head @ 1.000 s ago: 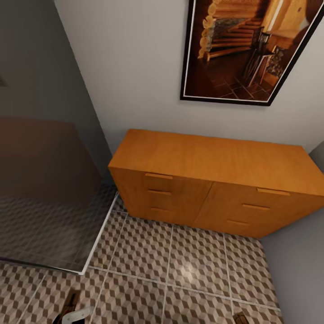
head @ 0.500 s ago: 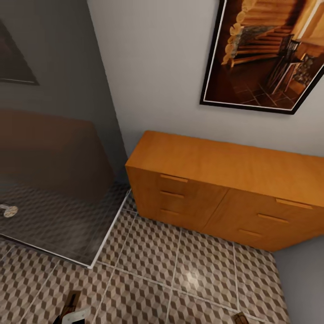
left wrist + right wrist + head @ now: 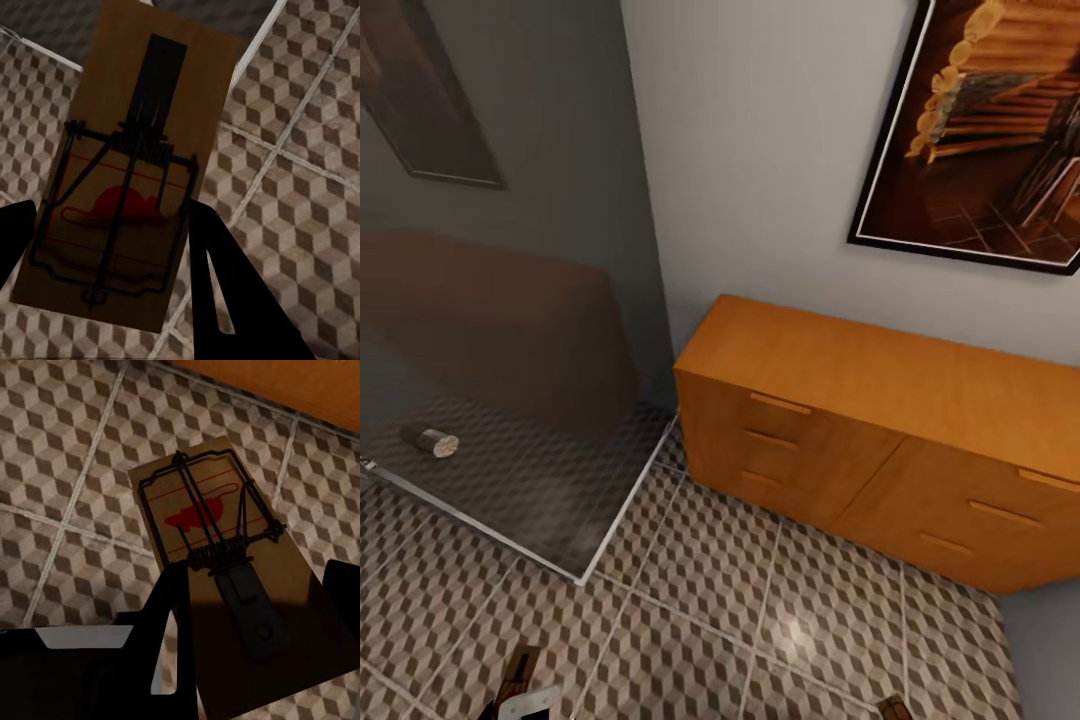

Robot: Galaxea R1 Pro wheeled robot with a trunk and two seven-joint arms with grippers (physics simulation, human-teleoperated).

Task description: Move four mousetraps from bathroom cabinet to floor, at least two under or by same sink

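Step in hand: carrying. Each arm has 1 mousetrap and the robot stands on the bathroom floor [image 3: 690,600] in front of the cabinet [image 3: 880,385].
Left claw [image 3: 105,232]: its dark fingers [image 3: 225,285] sit on either side of the left mousetrap [image 3: 127,187], gripping the board above the tiles.
Right claw [image 3: 255,607]: closed on the right mousetrap [image 3: 217,562], also held above the tiles, with the cabinet's edge beyond it.
Cabinet: drawers shut, flat top bare.
Next move, as I judge it: find a sink, lower both boards flat onto the tiles beside or under it, then release.
Writing: none readable. Each trap bears only a red mouse-shaped print and thin red lines.
Other: glass shower screen [image 3: 500,380]; framed picture [image 3: 990,140].
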